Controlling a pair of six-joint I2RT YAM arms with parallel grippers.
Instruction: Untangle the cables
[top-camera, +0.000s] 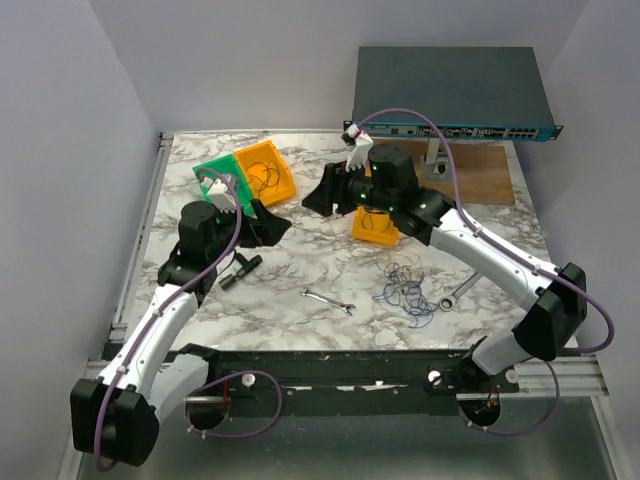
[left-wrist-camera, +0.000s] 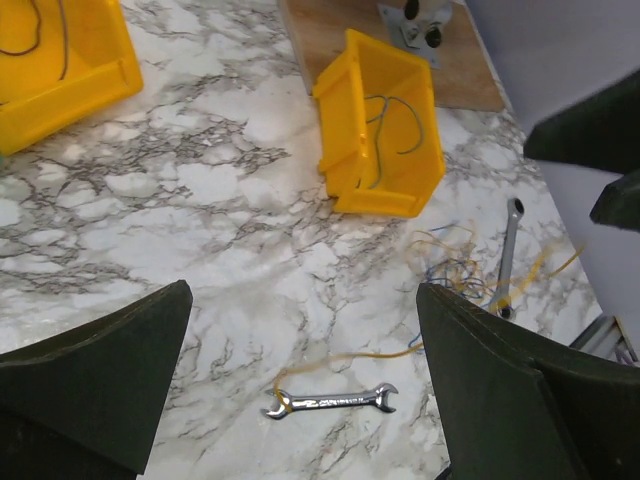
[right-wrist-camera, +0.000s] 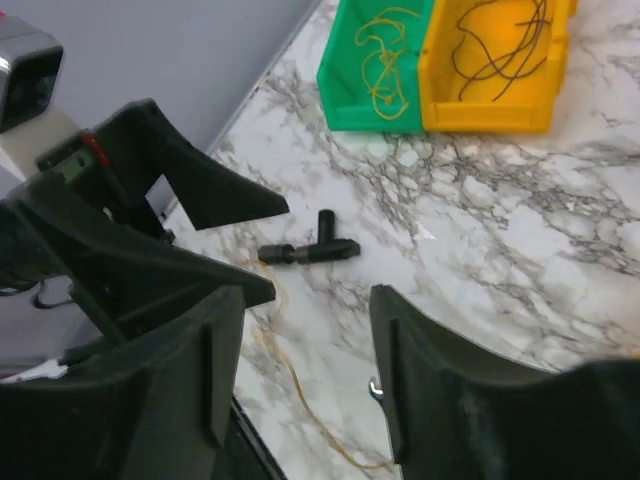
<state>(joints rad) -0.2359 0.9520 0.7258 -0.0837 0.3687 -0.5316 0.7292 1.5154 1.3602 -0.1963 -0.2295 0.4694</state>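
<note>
The cables (top-camera: 405, 290) lie as a small tangle of blue, yellow and brown strands on the marble table, right of centre. The tangle also shows in the left wrist view (left-wrist-camera: 462, 265). One yellow strand (left-wrist-camera: 350, 357) runs from it to a silver wrench (left-wrist-camera: 330, 402); a yellow strand (right-wrist-camera: 300, 390) also shows in the right wrist view. My left gripper (top-camera: 268, 225) (left-wrist-camera: 303, 295) is open and empty above the table, left of the tangle. My right gripper (top-camera: 335, 190) (right-wrist-camera: 308, 300) is open and empty, raised over the table's middle, pointing left.
A green bin (top-camera: 218, 178) holds yellow wires and a yellow bin (top-camera: 265, 172) holds dark wires. Another yellow bin (left-wrist-camera: 385, 125) holds a green-blue wire. A second wrench (top-camera: 458, 292) lies beside the tangle. A black T-shaped tool (top-camera: 240, 270) lies at left. A network switch (top-camera: 450, 100) stands behind.
</note>
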